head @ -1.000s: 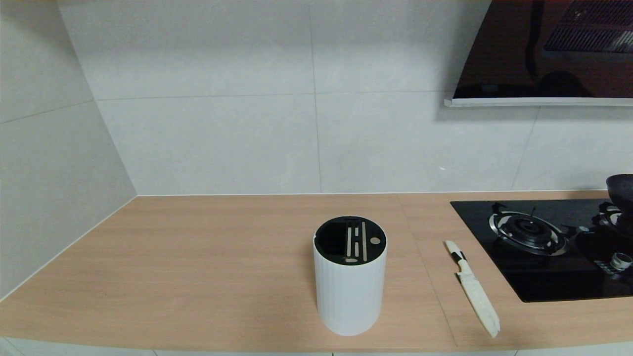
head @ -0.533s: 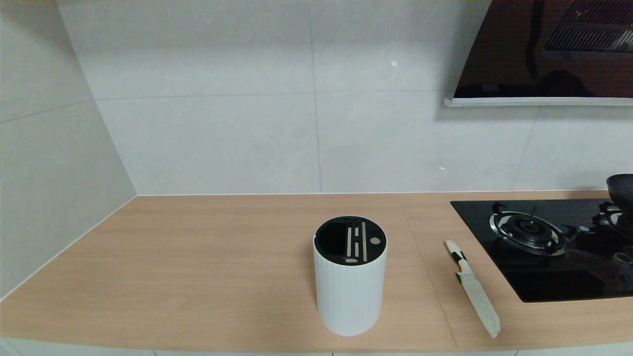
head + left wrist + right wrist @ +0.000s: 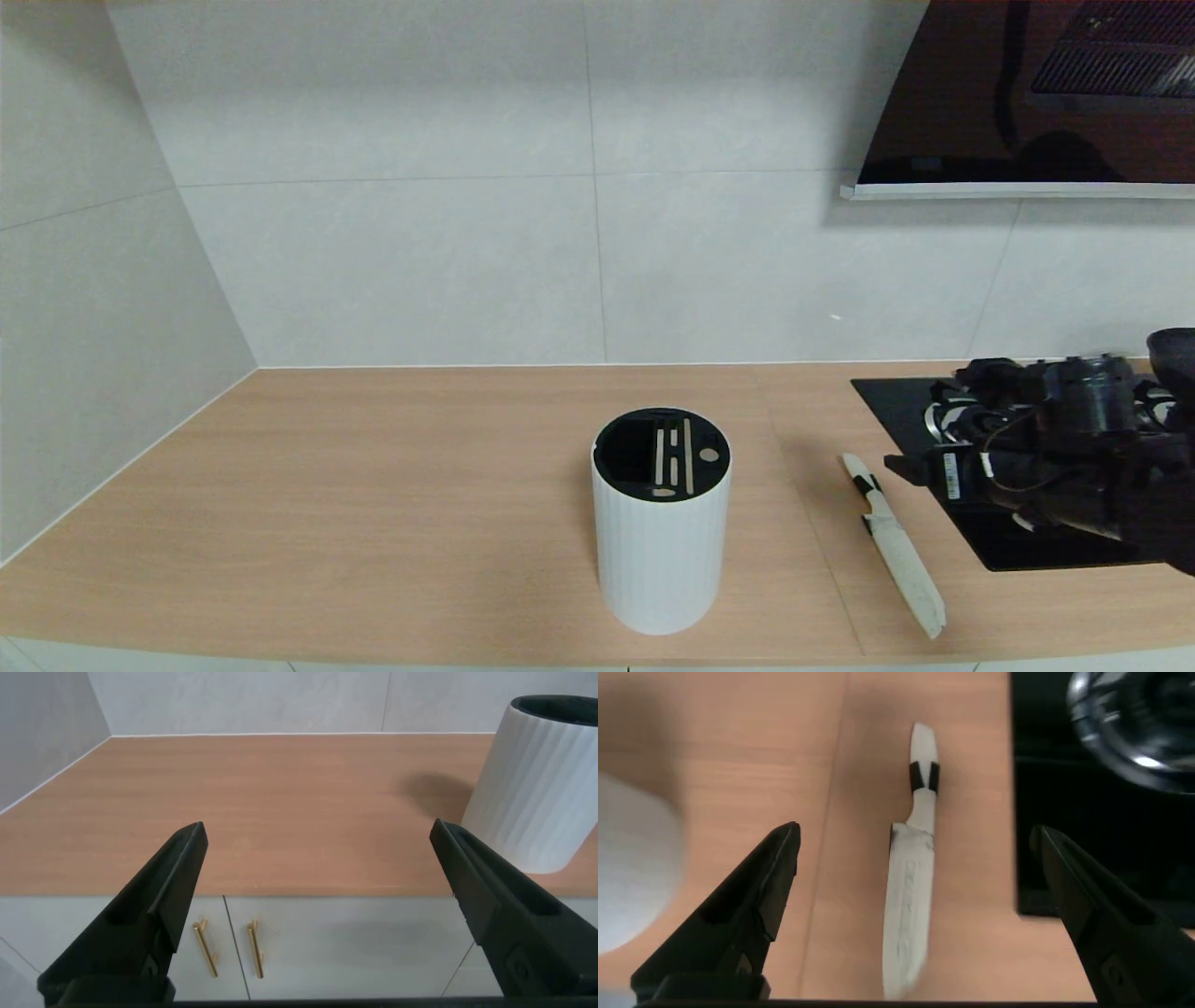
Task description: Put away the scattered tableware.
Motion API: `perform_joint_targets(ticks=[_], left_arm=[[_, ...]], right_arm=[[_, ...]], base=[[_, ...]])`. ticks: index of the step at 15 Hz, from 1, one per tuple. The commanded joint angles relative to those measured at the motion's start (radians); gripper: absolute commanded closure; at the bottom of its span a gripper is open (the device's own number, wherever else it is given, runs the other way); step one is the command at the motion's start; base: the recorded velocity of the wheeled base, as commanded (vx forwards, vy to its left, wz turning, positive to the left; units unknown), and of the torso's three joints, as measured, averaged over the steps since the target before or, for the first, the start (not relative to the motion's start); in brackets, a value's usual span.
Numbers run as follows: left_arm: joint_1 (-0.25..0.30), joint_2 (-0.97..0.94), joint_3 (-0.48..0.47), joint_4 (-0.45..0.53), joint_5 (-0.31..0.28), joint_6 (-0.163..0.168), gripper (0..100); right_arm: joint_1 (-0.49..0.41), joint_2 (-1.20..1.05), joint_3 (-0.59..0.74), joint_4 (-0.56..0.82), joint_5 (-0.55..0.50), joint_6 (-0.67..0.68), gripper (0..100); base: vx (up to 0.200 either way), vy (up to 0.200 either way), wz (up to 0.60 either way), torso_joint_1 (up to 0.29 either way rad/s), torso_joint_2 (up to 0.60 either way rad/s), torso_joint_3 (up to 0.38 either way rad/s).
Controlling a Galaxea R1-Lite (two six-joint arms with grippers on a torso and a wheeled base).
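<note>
Knife: the knife [image 3: 892, 546] lies flat on the wooden counter [image 3: 373, 485], between the holder and the cooktop and touching neither. Its pale handle with a black band points toward the wall, and the whitish blade points toward the counter's front edge.
Holder: a white ribbed cylinder [image 3: 661, 551] stands upright near the front edge, left of the knife and apart from it. Its black top has several slots and one larger opening.
Right hand: the right hand [image 3: 915, 835] is released, its fingers spread wide. It hangs over the knife, which lies in the gap between them in the wrist view. In the head view the arm comes in from the right, above the cooktop's left edge.
Left hand: the left hand [image 3: 318, 829] is released too, fingers wide apart and holding nothing. It hangs in front of the counter's edge, left of the holder.
Cooktop: black glass [image 3: 896, 397] is set into the counter at the right, with a ringed burner [image 3: 1139, 719].
Surroundings: a dark range hood [image 3: 1027, 93] is on the tiled wall, and two gold cabinet handles [image 3: 229, 947] sit below the counter.
</note>
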Motion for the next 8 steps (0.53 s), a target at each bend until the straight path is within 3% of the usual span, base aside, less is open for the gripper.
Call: perform_joint_targets(ticks=[1,8], left_arm=[[0.0,0.0,0.0,0.0,0.001,-0.001,0],[0.0,0.0,0.0,0.0,0.001,-0.001,0]], right_arm=[[0.021,0.306,-0.024,-0.154,-0.051,0.0,0],[0.022,0.467,-0.03,-0.275,-0.064,0.003,0]], base=[[0.0,0.0,0.0,0.0,0.0,0.0],[0.0,0.0,0.0,0.0,0.0,0.0]])
